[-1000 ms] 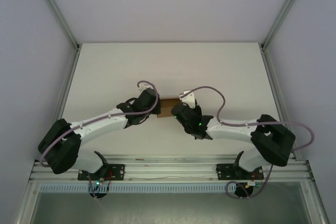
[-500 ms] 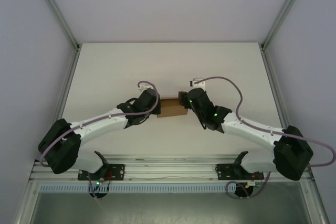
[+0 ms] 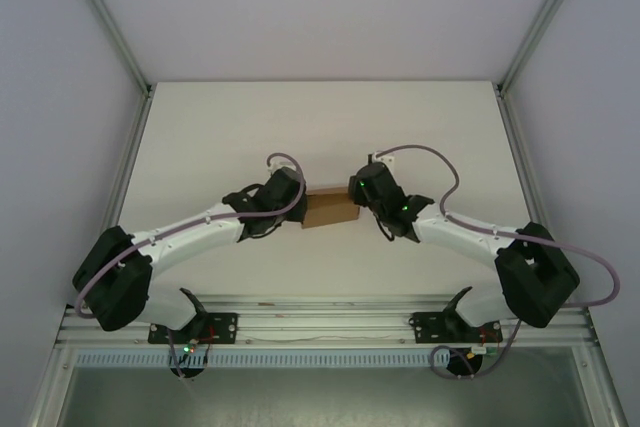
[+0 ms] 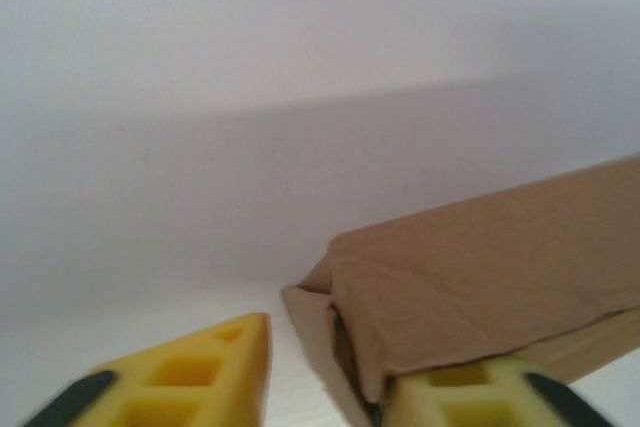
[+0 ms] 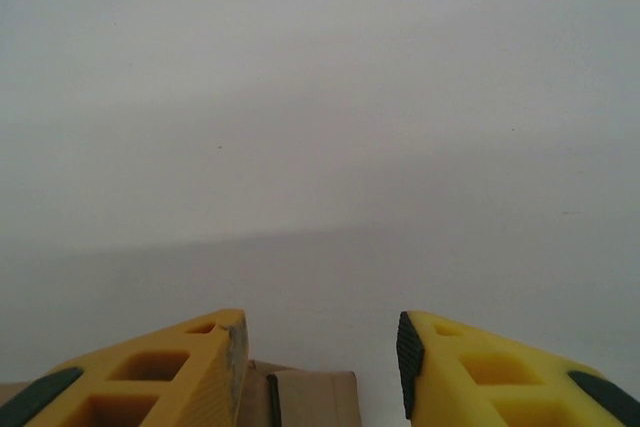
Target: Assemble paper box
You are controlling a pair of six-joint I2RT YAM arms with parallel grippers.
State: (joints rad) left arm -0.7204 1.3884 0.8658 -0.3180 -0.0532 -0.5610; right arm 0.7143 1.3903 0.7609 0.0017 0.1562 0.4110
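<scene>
One brown paper box (image 3: 330, 209), a small rectangle of creased cardboard, lies in the middle of the white table (image 3: 330, 127) between two grippers. Both white arms bend inward to its ends. The left gripper (image 4: 330, 372) has its yellow fingers parted beside a crumpled corner. The right gripper (image 5: 320, 347) is parted loosely around the opposite end, not clamping it.

**Materials and finishes.** The paper box (image 4: 480, 277) is brown cardboard, matt and fibrous, with faint creases across its upper face. The table (image 3: 330, 127) has a smooth, matt white surface. Fingers (image 5: 150, 377) of the right hand (image 5: 320, 332) are dull yellow plastic with moulded pockets and dark inserts. Arm shells (image 3: 190, 237) are glossy white and black plastic. The frame rail (image 3: 330, 319) along the table's near edge is ribbed, silvery metal.
</scene>
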